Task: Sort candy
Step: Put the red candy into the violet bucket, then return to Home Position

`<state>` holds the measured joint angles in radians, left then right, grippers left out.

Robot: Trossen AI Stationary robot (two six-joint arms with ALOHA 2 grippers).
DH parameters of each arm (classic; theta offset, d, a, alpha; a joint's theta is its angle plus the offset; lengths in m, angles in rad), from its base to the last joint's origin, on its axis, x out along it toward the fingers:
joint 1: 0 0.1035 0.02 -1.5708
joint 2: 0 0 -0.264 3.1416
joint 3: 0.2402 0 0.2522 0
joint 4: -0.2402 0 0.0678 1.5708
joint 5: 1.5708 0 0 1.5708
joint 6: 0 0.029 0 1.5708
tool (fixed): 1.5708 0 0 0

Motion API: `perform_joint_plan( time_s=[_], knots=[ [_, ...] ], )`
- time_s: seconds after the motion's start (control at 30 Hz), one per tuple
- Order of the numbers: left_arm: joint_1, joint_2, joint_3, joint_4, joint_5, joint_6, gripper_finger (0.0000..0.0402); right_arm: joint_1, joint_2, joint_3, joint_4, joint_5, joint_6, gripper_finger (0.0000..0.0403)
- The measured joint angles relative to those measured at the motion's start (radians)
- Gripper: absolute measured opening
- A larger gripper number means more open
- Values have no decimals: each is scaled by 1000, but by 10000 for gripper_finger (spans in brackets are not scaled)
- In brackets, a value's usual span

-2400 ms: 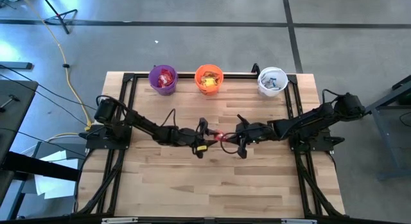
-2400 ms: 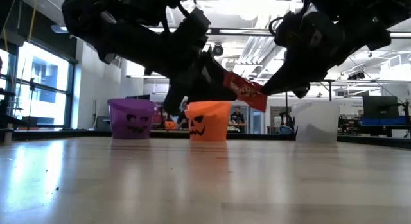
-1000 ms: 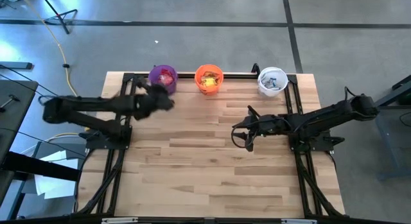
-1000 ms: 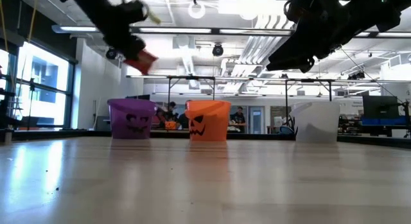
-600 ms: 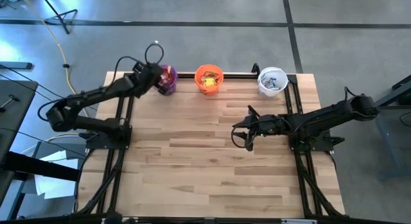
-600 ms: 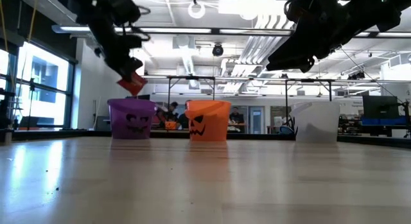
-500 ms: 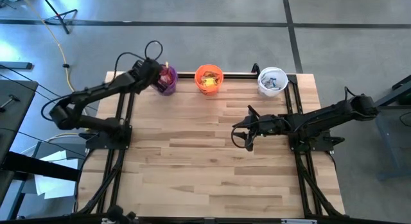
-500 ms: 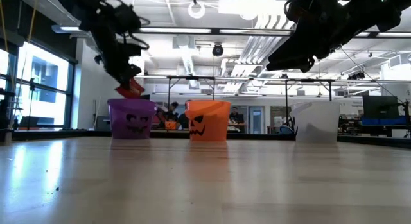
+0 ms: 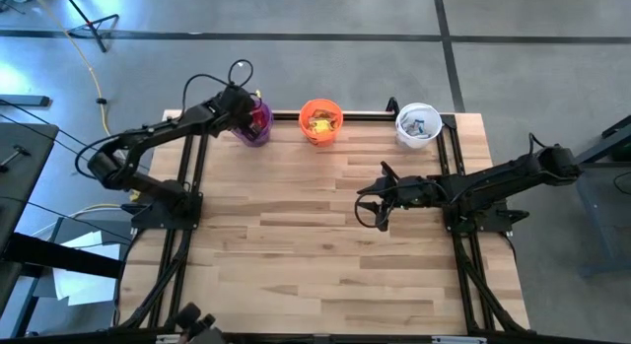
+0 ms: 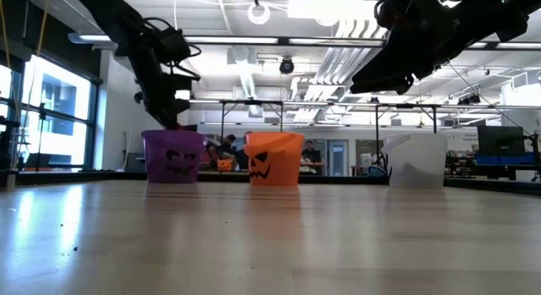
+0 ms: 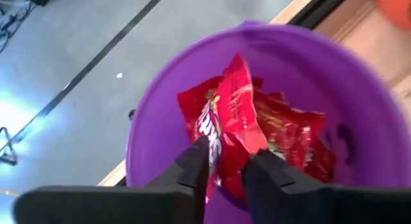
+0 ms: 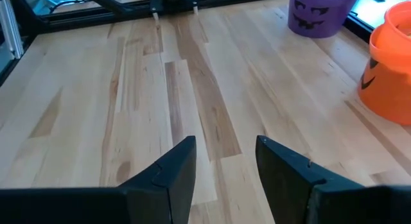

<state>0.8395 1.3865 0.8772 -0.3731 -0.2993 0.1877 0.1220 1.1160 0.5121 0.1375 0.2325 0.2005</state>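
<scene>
My left gripper [image 11: 228, 153] hangs over the mouth of the purple bucket [image 9: 254, 125] at the table's far left and is opening to let go of a red candy packet [image 11: 234, 102]. More red packets [image 11: 292, 131] lie inside that bucket. In the low view my left gripper [image 10: 172, 116] stands just above the purple bucket's rim [image 10: 173, 134], which hides the packet. My right gripper [image 9: 371, 208] hovers open over the table's middle right, with nothing between its fingers [image 12: 183, 163]. My left gripper is opening its two fingers around one end of the red packet [image 11: 221, 144]. The fingers come from above and point down into the bucket. The packet hangs below them inside the purple bucket's wall [image 11: 160, 89], over the other red packets; whether it touches them I cannot tell.
An orange bucket [image 9: 320, 120] with yellow candy and a white bucket [image 9: 417, 124] with pale candy stand along the far edge, right of the purple one. A black frame [image 9: 197, 167] borders the wooden table [image 9: 315, 265], and bare wood lies under my right gripper.
My left gripper has swung toward the table's far edge and gone across to the purple bucket, carrying the red packet from over the table's middle into the bucket's mouth.
</scene>
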Motion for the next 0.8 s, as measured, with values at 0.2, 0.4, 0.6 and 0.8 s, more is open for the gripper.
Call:
perform_joint_plan(
  time_s=[0.2, 0.4, 0.6, 0.8],
  knots=[
    [-42, -71, -2, -25, 9, 0, 131, 0, 0, 0, -5, 0, -22, 155],
    [-106, -217, -137, 47, 155, -25, 167, 0, 0, -3, -14, 56, -144, 153],
    [-235, -408, -380, 389, 223, -52, 169, -12, 3, -3, 33, 107, -262, 97],
    [-399, -545, -610, 711, 287, -53, 153, -61, 3, -72, 164, 98, -325, 8]
  ],
)
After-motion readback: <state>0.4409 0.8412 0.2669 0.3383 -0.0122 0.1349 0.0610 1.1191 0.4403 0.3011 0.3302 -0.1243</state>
